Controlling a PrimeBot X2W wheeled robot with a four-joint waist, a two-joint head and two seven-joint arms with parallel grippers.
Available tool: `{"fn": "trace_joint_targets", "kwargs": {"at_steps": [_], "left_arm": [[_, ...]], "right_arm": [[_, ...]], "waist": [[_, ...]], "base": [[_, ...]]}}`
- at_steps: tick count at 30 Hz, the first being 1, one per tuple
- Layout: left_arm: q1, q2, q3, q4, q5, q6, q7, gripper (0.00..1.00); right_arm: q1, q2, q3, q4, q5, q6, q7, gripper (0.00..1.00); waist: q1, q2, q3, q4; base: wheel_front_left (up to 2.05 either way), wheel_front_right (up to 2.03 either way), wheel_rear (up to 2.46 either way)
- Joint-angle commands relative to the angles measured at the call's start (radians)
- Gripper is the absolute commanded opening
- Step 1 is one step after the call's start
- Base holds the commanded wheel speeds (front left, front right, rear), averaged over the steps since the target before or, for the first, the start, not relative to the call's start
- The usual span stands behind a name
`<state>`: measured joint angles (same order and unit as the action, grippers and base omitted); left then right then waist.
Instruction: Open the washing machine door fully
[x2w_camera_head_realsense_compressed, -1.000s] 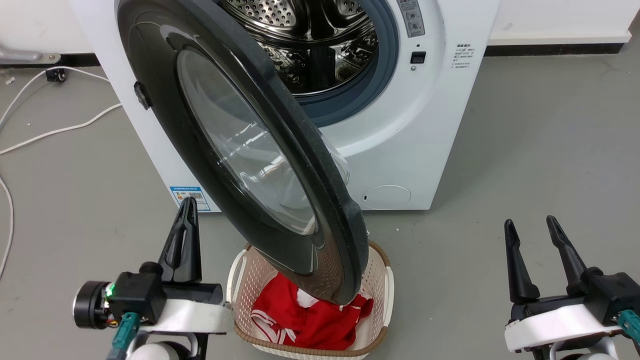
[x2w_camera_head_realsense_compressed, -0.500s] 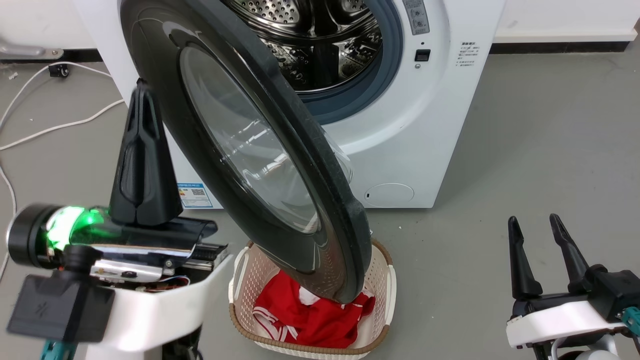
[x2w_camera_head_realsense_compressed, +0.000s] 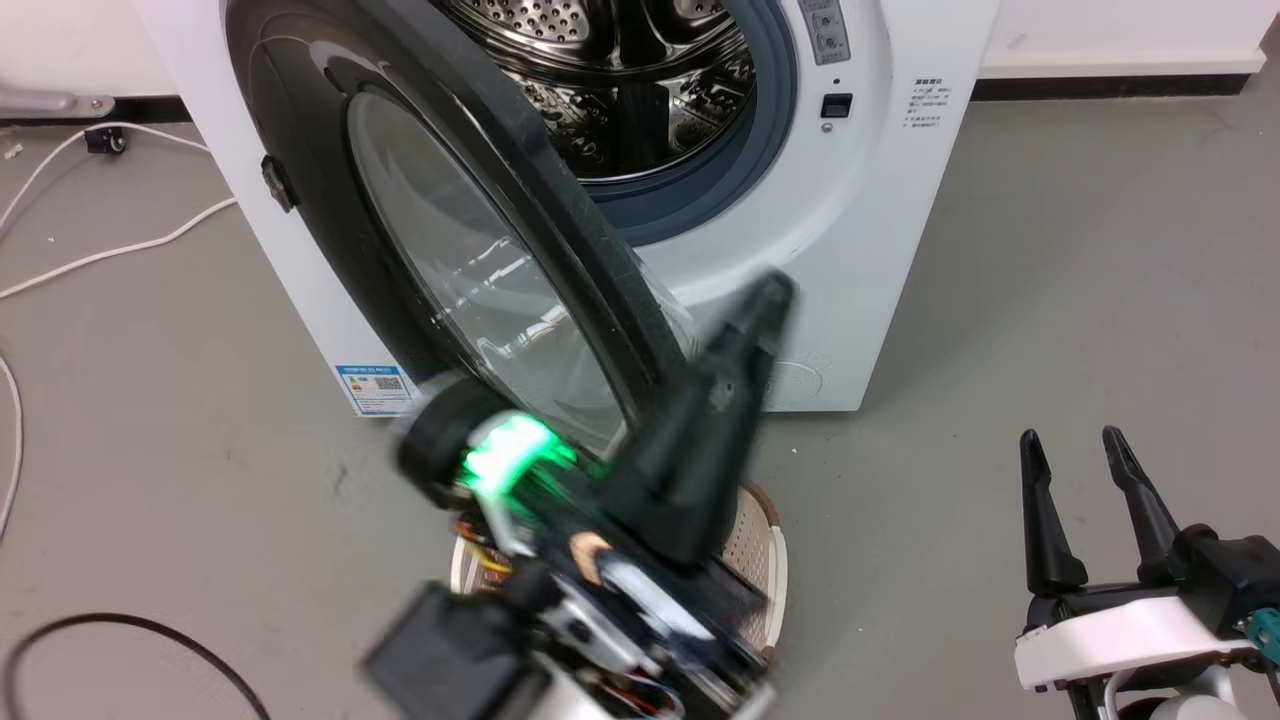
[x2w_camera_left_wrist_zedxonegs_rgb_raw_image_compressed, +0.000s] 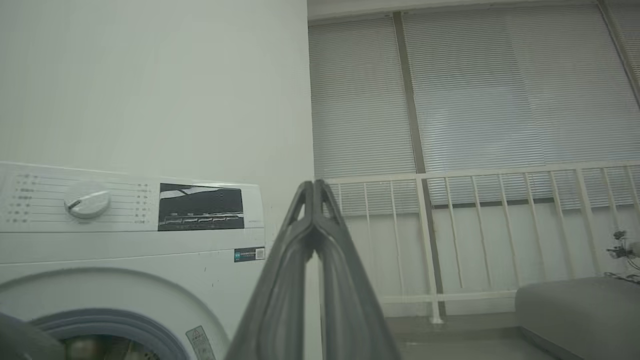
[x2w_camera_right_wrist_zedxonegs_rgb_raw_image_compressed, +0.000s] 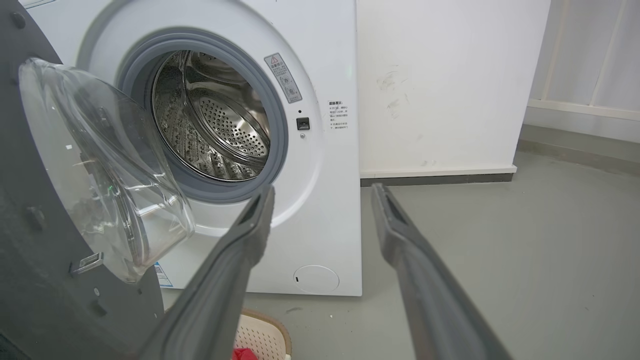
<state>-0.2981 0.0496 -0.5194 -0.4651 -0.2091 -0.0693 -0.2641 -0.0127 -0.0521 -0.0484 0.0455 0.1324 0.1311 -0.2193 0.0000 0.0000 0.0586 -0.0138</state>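
Low on washing machine front: blue sticker, text unreadable.

Head view: from above, tilted forward and down, close over the washing machine and floor. Left wrist view: low, aimed upward past its control panel to blinds. Right wrist view: low, near, facing the drum. Shared: the machine's front.
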Motion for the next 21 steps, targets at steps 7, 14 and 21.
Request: {"fn": "trace_joint_targets", "kwargs": {"at_steps": [7,14,21], "left_arm": [[0.100,0.011,-0.141,0.156,-0.053,-0.017,0.097,0.00],[0.144,0.033,-0.158,0.261,-0.064,0.009,0.187,0.00],[0.088,0.020,-0.137,0.372,-0.069,0.033,0.168,0.00]], "right_arm": [[0.014,0.003,-0.008,0.009,0.009,0.000,0.005,1.00],[0.014,0.003,0.000,0.013,0.022,0.000,0.012,1.00],[0.011,0.003,0.017,0.026,0.031,0.000,0.023,1.00]], "waist": [[0.0000,0.0000,0.000,0.006],[0.0000,0.0000,0.003,0.010],[0.0000,0.0000,0.001,-0.010]], "base": [[0.00,0.00,0.00],[0.00,0.00,0.00],[0.00,0.00,0.00]]}}
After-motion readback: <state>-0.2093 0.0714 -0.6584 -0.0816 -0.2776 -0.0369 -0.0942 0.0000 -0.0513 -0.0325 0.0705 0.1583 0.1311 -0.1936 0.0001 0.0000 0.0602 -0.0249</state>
